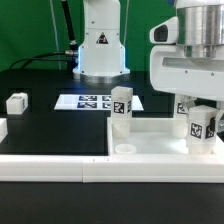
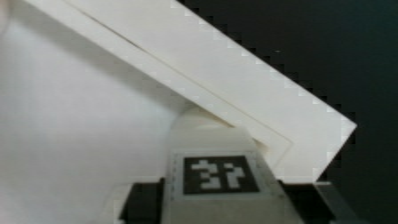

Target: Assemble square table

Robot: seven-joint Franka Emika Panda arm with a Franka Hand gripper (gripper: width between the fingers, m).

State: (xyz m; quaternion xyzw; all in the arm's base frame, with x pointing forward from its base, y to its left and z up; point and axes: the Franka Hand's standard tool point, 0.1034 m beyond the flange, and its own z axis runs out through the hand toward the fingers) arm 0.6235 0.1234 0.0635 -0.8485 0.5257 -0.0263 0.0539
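The white square tabletop (image 1: pixel 160 138) lies at the front on the exterior view's right, its raised rim showing. One white tagged leg (image 1: pixel 121 106) stands upright at its far-left corner. My gripper (image 1: pixel 200 118) is shut on a second tagged leg (image 1: pixel 199 126) and holds it upright over the tabletop's right part. In the wrist view this leg (image 2: pixel 221 165) sits between my dark fingers (image 2: pixel 151 200), above the tabletop's rim (image 2: pixel 231 75). Whether the leg touches the tabletop I cannot tell. One more loose leg lies on the left, farther back.
The marker board (image 1: pixel 92 101) lies flat behind the tabletop. The long white border rail (image 1: pixel 50 170) runs along the front. The robot's white base (image 1: pixel 100 45) stands at the back. The table surface (image 1: pixel 50 125) is black.
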